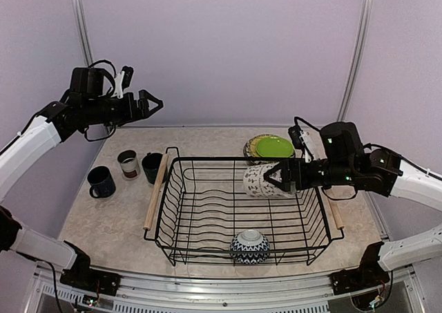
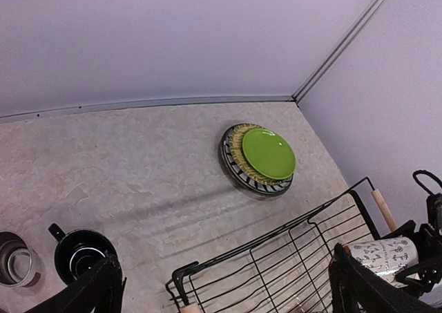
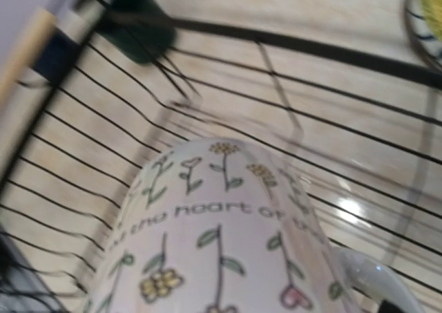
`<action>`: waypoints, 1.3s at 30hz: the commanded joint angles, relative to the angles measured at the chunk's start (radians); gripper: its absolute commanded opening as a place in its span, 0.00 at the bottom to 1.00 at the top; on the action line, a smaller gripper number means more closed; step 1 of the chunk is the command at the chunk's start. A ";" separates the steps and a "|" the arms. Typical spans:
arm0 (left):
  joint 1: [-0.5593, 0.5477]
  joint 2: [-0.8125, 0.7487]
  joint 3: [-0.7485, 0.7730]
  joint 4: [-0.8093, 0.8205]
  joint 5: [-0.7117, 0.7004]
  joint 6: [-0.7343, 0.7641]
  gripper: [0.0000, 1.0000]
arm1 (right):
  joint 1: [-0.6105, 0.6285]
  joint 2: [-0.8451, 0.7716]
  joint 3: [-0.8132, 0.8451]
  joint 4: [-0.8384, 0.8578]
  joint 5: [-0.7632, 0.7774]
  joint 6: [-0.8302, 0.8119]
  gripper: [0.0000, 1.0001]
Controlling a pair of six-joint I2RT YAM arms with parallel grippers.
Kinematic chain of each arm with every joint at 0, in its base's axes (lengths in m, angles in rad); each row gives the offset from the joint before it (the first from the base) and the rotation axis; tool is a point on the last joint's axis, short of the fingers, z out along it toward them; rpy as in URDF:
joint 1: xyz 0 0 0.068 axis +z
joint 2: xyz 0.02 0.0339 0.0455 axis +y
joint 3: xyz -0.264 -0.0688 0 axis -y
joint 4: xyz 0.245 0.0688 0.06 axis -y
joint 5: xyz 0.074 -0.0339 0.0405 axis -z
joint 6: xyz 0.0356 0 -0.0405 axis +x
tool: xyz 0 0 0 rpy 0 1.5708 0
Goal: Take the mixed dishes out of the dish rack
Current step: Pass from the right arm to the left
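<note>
The black wire dish rack (image 1: 207, 209) stands mid-table and shows in the left wrist view (image 2: 290, 258) and the right wrist view (image 3: 290, 50). My right gripper (image 1: 277, 176) is shut on a white patterned cup (image 1: 261, 180) and holds it on its side above the rack's right part. The cup fills the right wrist view (image 3: 214, 251) and shows in the left wrist view (image 2: 383, 253). A blue-white patterned bowl (image 1: 249, 246) sits upside down at the rack's near side. My left gripper (image 1: 153, 104) is open and empty, high above the table's far left.
A lime-green plate (image 1: 275, 146) lies on a woven yellow plate and a striped plate behind the rack, also in the left wrist view (image 2: 268, 152). A dark blue mug (image 1: 101, 182), a grey-rimmed cup (image 1: 128, 164) and a dark teal mug (image 1: 152, 167) stand left of the rack's wooden handle (image 1: 155, 191).
</note>
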 commanded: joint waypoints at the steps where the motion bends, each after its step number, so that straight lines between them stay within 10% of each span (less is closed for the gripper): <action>1: -0.018 0.013 -0.004 0.054 0.165 -0.004 0.99 | -0.019 -0.035 -0.043 0.367 -0.101 0.091 0.00; 19: -0.170 0.168 -0.055 0.366 0.797 -0.252 0.94 | -0.026 0.132 -0.047 0.843 -0.184 0.121 0.00; 39: -0.252 0.285 -0.060 0.456 0.898 -0.348 0.79 | -0.025 0.220 -0.067 1.073 -0.270 0.139 0.00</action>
